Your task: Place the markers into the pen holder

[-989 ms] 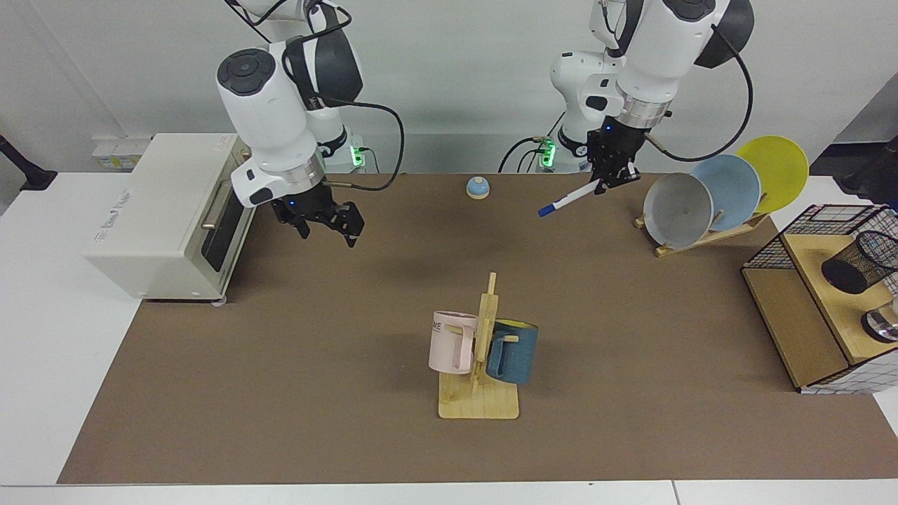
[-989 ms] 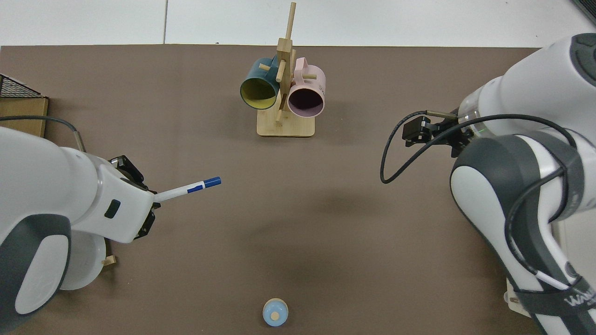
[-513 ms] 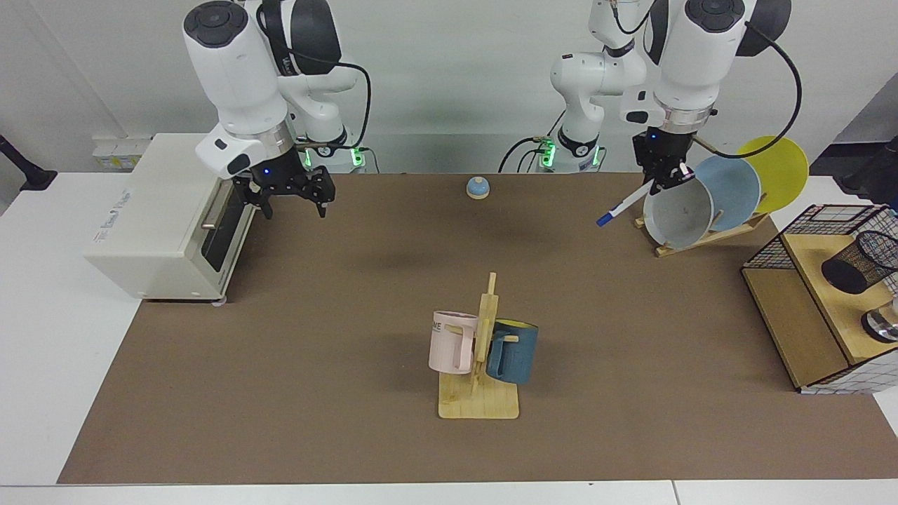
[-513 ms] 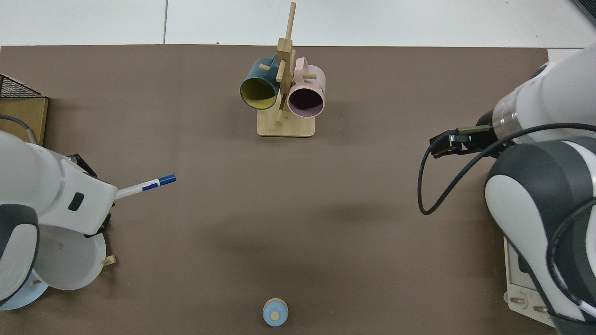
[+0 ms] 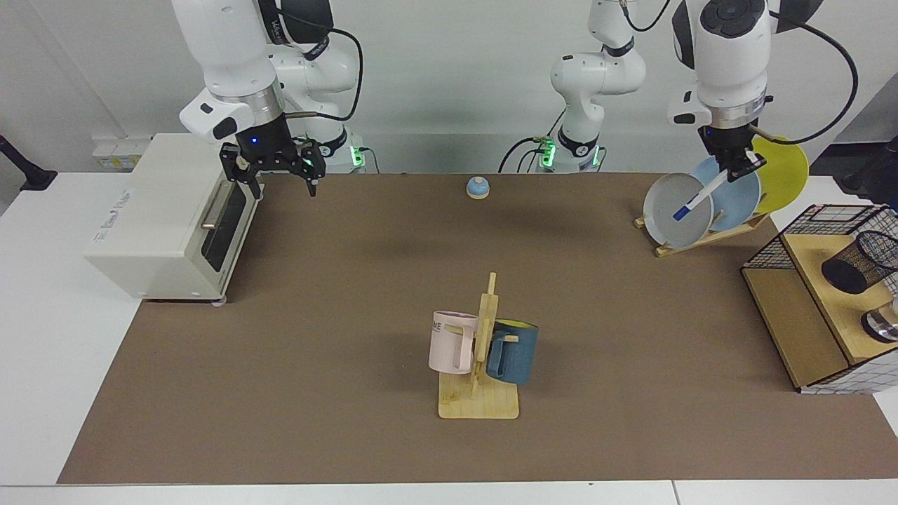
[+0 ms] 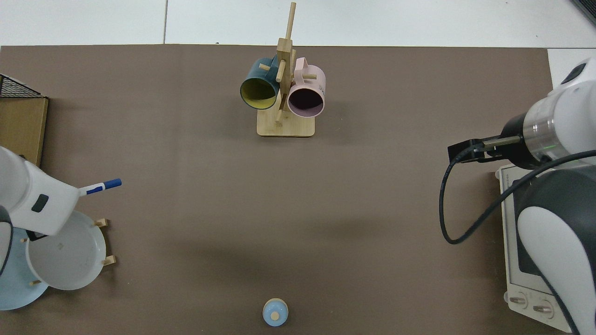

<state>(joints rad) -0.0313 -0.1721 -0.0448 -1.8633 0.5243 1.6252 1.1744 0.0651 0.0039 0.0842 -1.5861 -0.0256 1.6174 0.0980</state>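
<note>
Slanting down from left gripper (image 5: pixel 736 168) jaws, marker (image 5: pixel 694 200).

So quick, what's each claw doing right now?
Left gripper: shut on the marker, up by the plate rack.
Right gripper: open, holding nothing, waiting by the toaster oven.

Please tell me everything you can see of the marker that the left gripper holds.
The slim white-barrelled marker with a dark blue cap is held by its upper end in the left gripper, in the air. It slants, cap end lowest, in front of the grey plate in the facing view. Only the fingers touch it.
</note>
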